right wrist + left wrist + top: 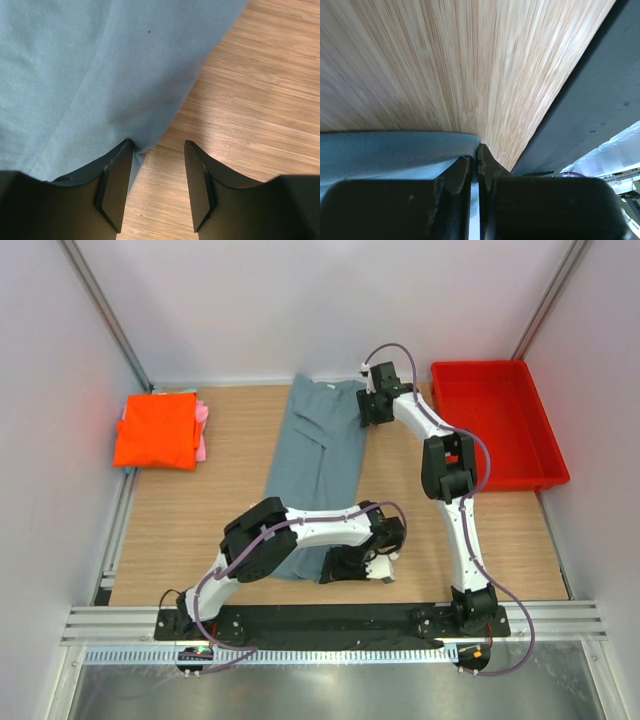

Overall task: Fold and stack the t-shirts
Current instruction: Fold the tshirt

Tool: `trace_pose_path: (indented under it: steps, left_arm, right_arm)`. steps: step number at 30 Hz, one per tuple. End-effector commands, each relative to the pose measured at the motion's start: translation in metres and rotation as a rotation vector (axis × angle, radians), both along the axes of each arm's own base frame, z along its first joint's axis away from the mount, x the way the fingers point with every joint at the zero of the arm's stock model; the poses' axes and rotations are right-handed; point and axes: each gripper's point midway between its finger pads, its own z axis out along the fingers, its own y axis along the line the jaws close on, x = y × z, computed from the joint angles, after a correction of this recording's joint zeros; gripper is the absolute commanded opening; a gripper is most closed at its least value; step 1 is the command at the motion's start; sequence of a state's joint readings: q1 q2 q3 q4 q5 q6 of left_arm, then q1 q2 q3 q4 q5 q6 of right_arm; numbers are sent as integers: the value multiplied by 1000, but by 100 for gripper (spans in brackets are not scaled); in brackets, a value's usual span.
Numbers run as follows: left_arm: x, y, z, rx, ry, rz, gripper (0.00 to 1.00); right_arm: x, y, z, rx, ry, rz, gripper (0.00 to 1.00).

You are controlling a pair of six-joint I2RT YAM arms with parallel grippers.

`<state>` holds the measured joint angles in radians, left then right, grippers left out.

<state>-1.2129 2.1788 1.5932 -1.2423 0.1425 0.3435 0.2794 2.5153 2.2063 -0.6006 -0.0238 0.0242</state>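
Though half-hidden under the left arm (300, 528) — grey-blue t-shirt (322, 440), left gripper (476, 152) pinched on it, right gripper (158, 146) half open.

A long shirt (315, 465) lies spread down the middle of the table (200, 530), from near side to far side. In the far left corner, a folded shirt (157, 430) lies on a second shirt (204, 430). The bin (495, 425) sits far right. The left gripper (477, 150) is at the long shirt's near end. The right gripper (158, 145) is at its far right edge, maybe touching it.
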Motion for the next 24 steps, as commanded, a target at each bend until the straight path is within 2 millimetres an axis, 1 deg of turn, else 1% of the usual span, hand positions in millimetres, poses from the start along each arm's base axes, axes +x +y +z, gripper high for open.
trace_pose_path:
  steps: [1,2,3,5,6,8,9,10,16,18,21,22,23,24]
  left_arm:
    - [-5,-57,-31,-177,36,-26,1]
    - [-2,-67,-26,-197,28,-30,1]
    - [-1,-70,-29,-193,29,-36,1]
    - [-1,-78,-28,-199,24,-51,1]
    - [0,-88,-28,-213,18,-61,1]
    - [1,-94,-27,-219,13,-68,0]
    - [2,-102,-24,-238,6,-75,0]
    - [1,-105,-27,-234,9,-78,0]
    - [1,-125,-25,-258,8,-99,0]
    - [0,-126,-26,-254,10,-104,0]
    - [4,-127,-23,-256,-21,-96,1]
    - [8,-124,-22,-244,-46,-97,4]
    - [10,-120,-14,-245,-66,-89,12]
    - [12,-117,-8,-247,-90,-84,26]
  right_arm:
    - [-3,4,-19,29,44,1,52]
    - [-2,5,-19,31,43,6,52]
    - [-2,6,-20,32,40,11,52]
    - [-1,8,-21,43,39,16,52]
    - [1,11,-17,54,31,19,52]
    - [3,15,-14,76,27,26,52]
    - [5,17,-12,86,20,29,53]
    - [5,19,-11,95,19,29,53]
    - [11,30,-6,145,12,42,53]
    - [12,31,-2,153,7,44,53]
    - [10,28,0,141,6,48,53]
    - [11,25,10,134,-12,46,53]
    - [8,21,9,121,-8,49,53]
    - [7,16,15,110,-18,41,53]
